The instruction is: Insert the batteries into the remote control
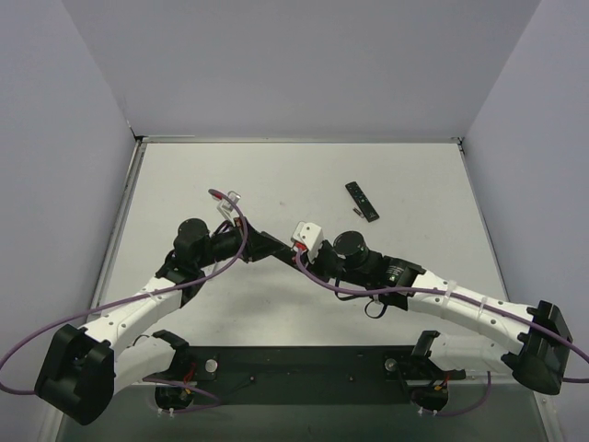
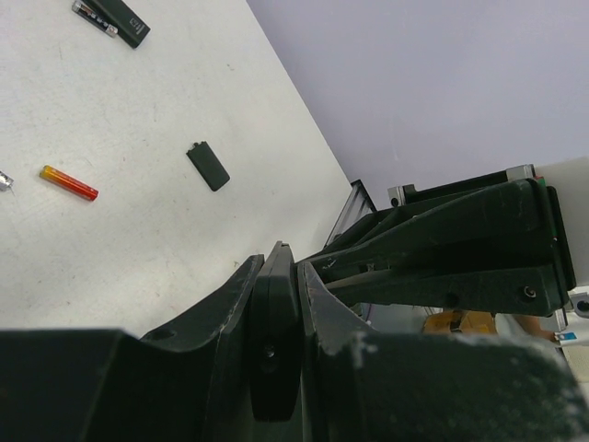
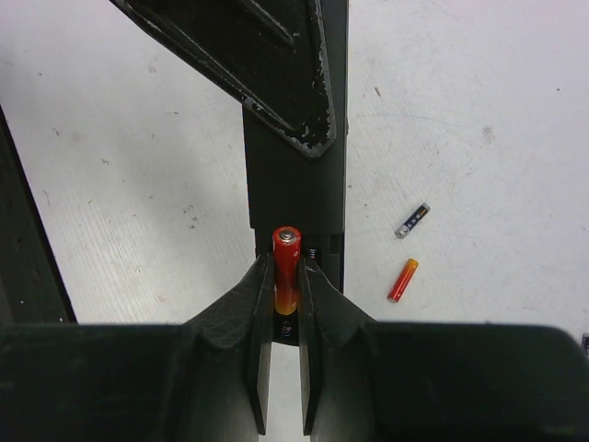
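My left gripper [image 1: 265, 247] [image 2: 276, 262] is shut on a black remote control [image 2: 273, 322], held edge-on above the table. In the right wrist view the remote [image 3: 294, 198] shows its open battery bay facing up. My right gripper [image 1: 302, 247] [image 3: 286, 272] is shut on a red battery [image 3: 286, 247], which stands nose-up in the bay, over a spring. A loose red battery [image 3: 402, 280] [image 2: 69, 182] and a dark grey battery [image 3: 412, 220] lie on the table beside it.
A black battery cover [image 2: 208, 166] lies on the white table. A second black remote [image 1: 362, 201] [image 2: 118, 18] lies further back with a small cell [image 1: 357, 213] beside it. The left gripper's fingers [image 3: 276, 64] cross above the bay. Grey walls enclose the table.
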`<state>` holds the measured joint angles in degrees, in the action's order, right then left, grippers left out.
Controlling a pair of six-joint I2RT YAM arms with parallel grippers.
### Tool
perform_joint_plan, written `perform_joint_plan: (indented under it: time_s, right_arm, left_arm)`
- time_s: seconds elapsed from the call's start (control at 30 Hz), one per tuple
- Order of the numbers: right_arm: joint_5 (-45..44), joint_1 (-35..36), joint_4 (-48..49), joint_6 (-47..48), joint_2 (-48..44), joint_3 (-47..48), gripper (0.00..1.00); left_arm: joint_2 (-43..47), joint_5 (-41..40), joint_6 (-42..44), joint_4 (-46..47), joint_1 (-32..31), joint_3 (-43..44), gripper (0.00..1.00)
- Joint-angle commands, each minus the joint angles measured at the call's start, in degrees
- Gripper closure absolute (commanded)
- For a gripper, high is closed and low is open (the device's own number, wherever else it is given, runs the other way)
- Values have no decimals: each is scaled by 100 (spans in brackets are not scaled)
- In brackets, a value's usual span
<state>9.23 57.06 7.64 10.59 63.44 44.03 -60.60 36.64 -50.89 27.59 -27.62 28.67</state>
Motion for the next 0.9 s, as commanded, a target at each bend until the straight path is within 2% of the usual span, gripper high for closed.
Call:
perform_joint_plan:
  time_s: [0.0, 0.17, 0.53, 0.87]
  right_arm:
    - [-18, 16, 185, 13, 151, -114, 100]
    - [96, 16, -17, -22, 125, -26, 100]
    - [122, 16, -289, -66, 248, 27, 86]
    - [166, 16, -447, -127, 292, 220, 80]
  left_arm:
    - [206, 89, -316, 484, -25, 95, 100]
    - [224, -52, -377, 501, -25, 60, 100]
    - [162, -421, -966, 976, -7, -300, 100]
    - [-22, -544, -1362, 1248, 2, -520, 100]
